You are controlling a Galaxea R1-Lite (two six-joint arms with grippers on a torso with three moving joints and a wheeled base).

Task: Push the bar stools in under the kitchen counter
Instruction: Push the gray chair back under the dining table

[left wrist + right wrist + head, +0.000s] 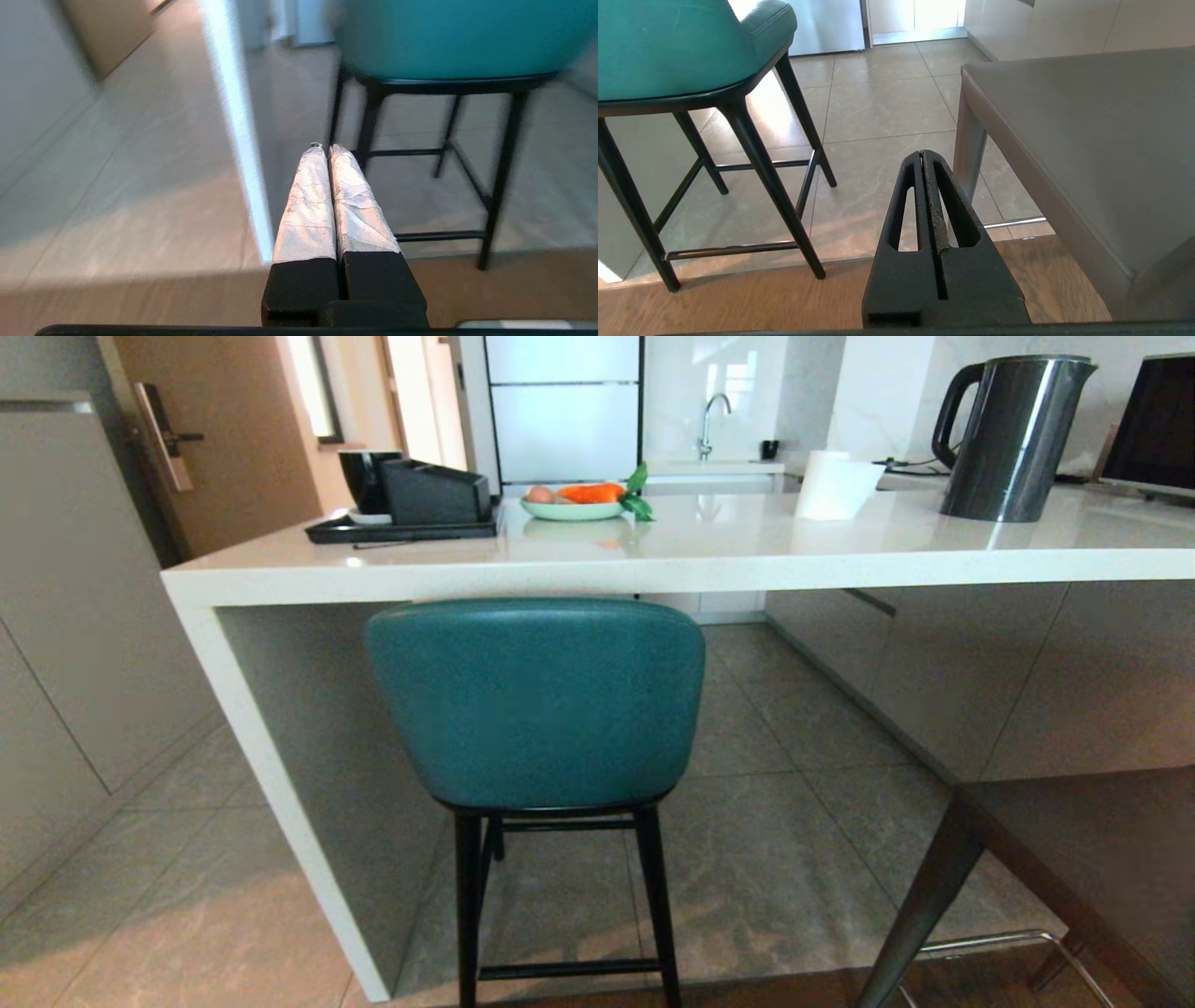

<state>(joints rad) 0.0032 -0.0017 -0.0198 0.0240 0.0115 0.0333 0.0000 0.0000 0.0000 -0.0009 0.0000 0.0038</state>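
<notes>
Two grippers, left [325, 148] and right [922, 154], hang low with fingers pressed together, holding nothing. Just beside the right gripper the grey stool [1087, 140] looks not yet pushed in. Farther ahead, between both, the teal stool [537, 700] sits tucked against the counter [672, 560].

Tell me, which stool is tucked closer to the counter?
The teal stool: its rounded back sits right at the white counter edge. The dark grey stool stands farther out, close to the camera on the robot's right.
</notes>
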